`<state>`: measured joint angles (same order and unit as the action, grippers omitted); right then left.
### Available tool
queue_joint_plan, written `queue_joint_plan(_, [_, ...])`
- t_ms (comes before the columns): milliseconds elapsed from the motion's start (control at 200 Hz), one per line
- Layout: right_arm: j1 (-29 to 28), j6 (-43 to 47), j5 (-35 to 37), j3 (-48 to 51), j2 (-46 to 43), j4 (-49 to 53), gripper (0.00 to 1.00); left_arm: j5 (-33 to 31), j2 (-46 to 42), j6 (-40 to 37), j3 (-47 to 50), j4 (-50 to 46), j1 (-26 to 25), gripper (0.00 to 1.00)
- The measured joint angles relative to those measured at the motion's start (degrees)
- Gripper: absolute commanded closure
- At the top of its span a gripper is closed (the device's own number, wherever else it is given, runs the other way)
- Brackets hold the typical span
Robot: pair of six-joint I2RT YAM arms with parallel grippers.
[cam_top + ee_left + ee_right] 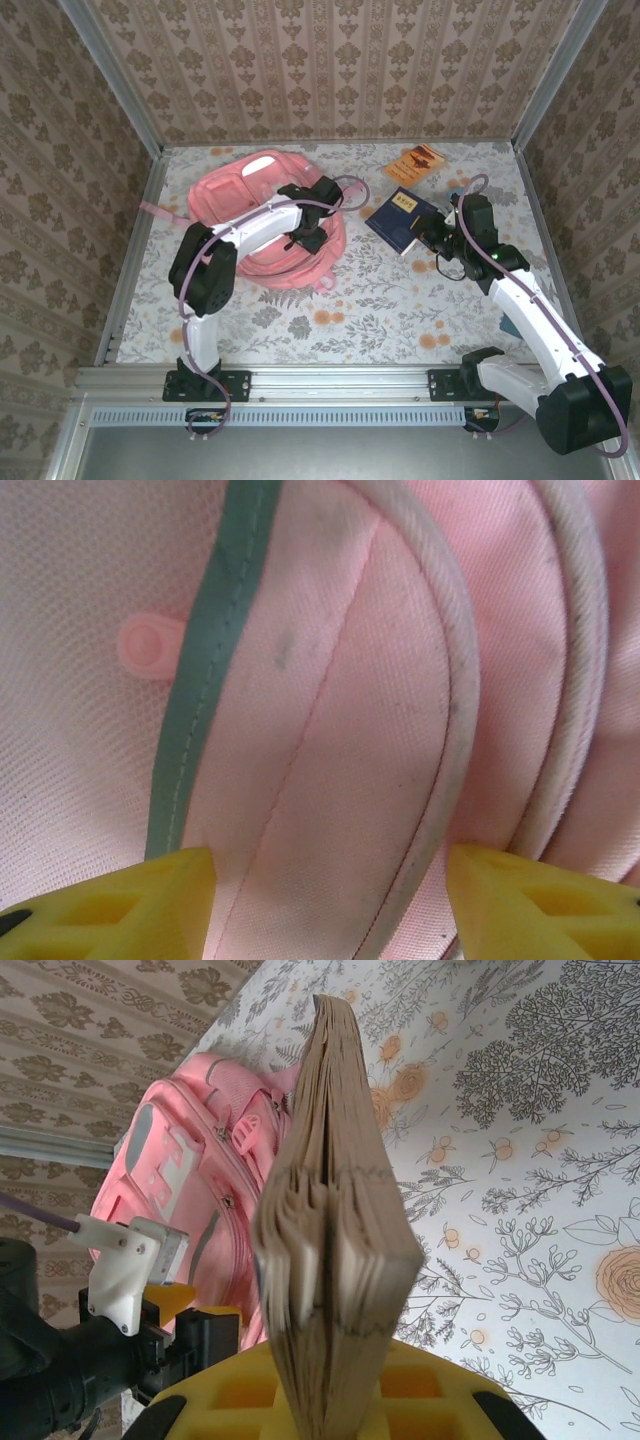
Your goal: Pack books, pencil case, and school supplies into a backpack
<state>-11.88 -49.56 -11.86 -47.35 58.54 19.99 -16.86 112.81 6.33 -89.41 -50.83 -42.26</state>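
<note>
While the right gripper (pixel 428 236) clamps a navy book (pixel 398 214) just right of the backpack (pixel 232 190), the left gripper (pixel 330 880) straddles a backpack fold, jaws half-spread; whether it pinches is unclear. An orange booklet (pixel 413 163) lies farther right.

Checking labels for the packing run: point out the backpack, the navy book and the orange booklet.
backpack (pixel 228 193): top external view, on the pink front panel.
navy book (pixel 398 214): top external view, middle of the cover.
orange booklet (pixel 413 162): top external view, middle of the cover.
</note>
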Motion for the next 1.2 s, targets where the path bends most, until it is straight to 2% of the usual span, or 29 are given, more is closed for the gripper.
queue_joint_plan(95, [0.0, 0.0, -0.1, 0.2, 0.0, 0.0, 0.98, -1.8, 0.7, -0.1, -0.2, -0.8, -0.2, 0.41])
queue_joint_plan(285, [0.0, -0.1, -0.2, 0.3, 0.0, 0.0, 0.97, -5.1, 1.8, -0.3, -0.3, -2.1, -0.5, 0.53])
queue_joint_plan(590, [0.0, -0.1, -0.1, 0.3, -0.2, 0.1, 0.97, -10.1, 1.4, -1.0, -2.1, -2.8, -3.1, 0.83])
queue_joint_plan(710, [0.0, 0.0, -0.1, 0.3, -1.4, 1.0, 0.97, -12.1, -1.0, -1.7, -2.1, -2.1, -3.8, 0.91])
queue_joint_plan(805, [0.0, 0.0, -0.1, 0.6, -2.7, 1.8, 0.97, -13.6, -4.9, -2.4, -1.8, -0.1, -4.2, 0.95])
queue_joint_plan(990, [0.0, 0.0, -1.1, 1.3, -4.6, 2.5, 0.97, -15.1, -15.9, -4.5, 0.8, 5.5, -4.4, 0.97])
queue_joint_plan(1200, [-0.6, -1.7, -9.7, 3.7, -6.4, -0.5, 0.96, -14.4, -23.0, -6.6, 4.2, 10.8, -4.7, 0.98])
